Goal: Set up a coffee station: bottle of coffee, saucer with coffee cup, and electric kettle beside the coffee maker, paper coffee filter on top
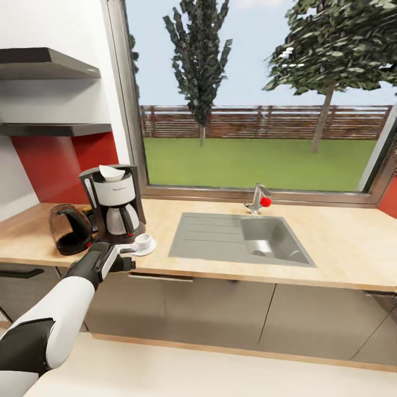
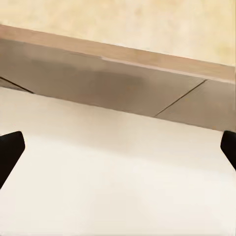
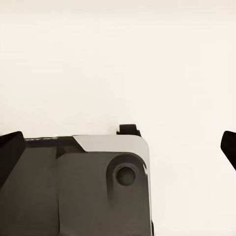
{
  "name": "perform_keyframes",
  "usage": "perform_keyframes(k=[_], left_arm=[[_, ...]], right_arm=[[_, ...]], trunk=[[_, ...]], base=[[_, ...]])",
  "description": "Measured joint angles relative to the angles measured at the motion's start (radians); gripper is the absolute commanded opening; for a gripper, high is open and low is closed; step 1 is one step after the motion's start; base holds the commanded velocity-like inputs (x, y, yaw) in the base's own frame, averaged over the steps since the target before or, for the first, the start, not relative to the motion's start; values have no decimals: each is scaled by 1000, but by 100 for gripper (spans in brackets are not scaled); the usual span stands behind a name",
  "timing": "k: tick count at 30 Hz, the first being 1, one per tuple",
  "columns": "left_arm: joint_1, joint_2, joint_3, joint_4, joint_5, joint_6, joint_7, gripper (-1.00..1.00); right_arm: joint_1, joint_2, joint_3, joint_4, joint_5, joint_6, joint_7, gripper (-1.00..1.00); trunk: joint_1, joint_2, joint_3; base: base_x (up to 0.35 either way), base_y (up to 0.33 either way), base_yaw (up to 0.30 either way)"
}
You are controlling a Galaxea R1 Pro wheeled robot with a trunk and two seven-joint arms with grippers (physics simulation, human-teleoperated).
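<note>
Your left gripper [image 1: 125, 259] hangs spread wide, holding nothing, at the surface [image 1: 342, 242] edge just before the saucer [image 1: 144, 247] and coffee cup [image 1: 143, 240]. Coffee maker [image 1: 114, 201] stands behind them, electric kettle [image 1: 70, 229] beside it, sink [image 1: 242, 238] nearby. Right gripper [image 3: 118, 147] is likewise wide.

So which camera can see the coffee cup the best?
The head view: the coffee cup sits on its saucer beside the coffee maker. The left wrist view sees cabinet fronts and the right wrist view sees the robot's base.

wide window [image 1: 259, 94] over wooden countertop [image 1: 342, 242], steel sink [image 1: 242, 238], red backsplash [image 1: 60, 165].
</note>
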Motion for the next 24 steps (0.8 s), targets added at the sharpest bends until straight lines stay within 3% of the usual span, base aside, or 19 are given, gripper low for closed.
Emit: perform_keyframes(k=[2, 4, 10, 11, 12, 14, 15, 16, 17, 18, 22, 24], left_arm=[[4, 4, 1, 1, -1, -2, -3, 100], [51, 11, 2, 1, -1, -56, -8, 100], [293, 67, 4, 2, 12, -525, -15, 100], [313, 69, 4, 3, 16, -569, -15, 100], [366, 74, 4, 7, 26, -693, -14, 100], [447, 76, 3, 14, 34, -824, -13, 100], [503, 76, 1, 15, 38, -872, -13, 100], [602, 75, 1, 16, 41, -913, -14, 100], [675, 75, 0, 17, 41, -921, -14, 100], [670, 74, 0, 16, 41, -923, -14, 100], [781, 74, 0, 30, 39, -930, -12, 100], [808, 75, 1, 58, 39, -931, -8, 100]], right_arm=[[0, 0, 0, 0, 0, 0, 1, 100], [0, 1, 0, 0, 0, 0, 0, 100], [0, 1, 1, 1, 2, 0, 0, 100], [0, 1, 1, 1, 2, 0, 0, 100], [0, 1, 2, 1, 2, 0, 0, 100], [0, 1, 2, 2, 2, 0, 0, 100], [0, 1, 2, 1, 1, 0, 0, 100], [0, 1, 1, 1, 0, 0, 0, 100], [0, 1, 1, 0, 0, 0, 0, 100], [0, 1, 1, 0, -1, 0, 0, 100], [0, 2, -2, -1, -4, 1, 0, 100], [0, 2, -3, -1, -5, 2, 0, 100]], trunk=[[0, 0, 0], [0, 0, 0], [0, 0, 0], [0, 0, 0], [0, 0, 0], [0, 0, 0], [0, 0, 0], [0, 0, -1], [0, 0, 0], [0, 0, 0], [0, 0, 0], [0, 0, 0]], base=[[-60, 0, 0], [-16, 0, 0], [-2, 0, 0], [0, 0, 0], [0, 0, 0], [0, 0, 0], [0, 0, 0], [0, 0, 0], [0, 0, 0], [0, 0, 0], [0, 0, 0], [0, 0, 0]])
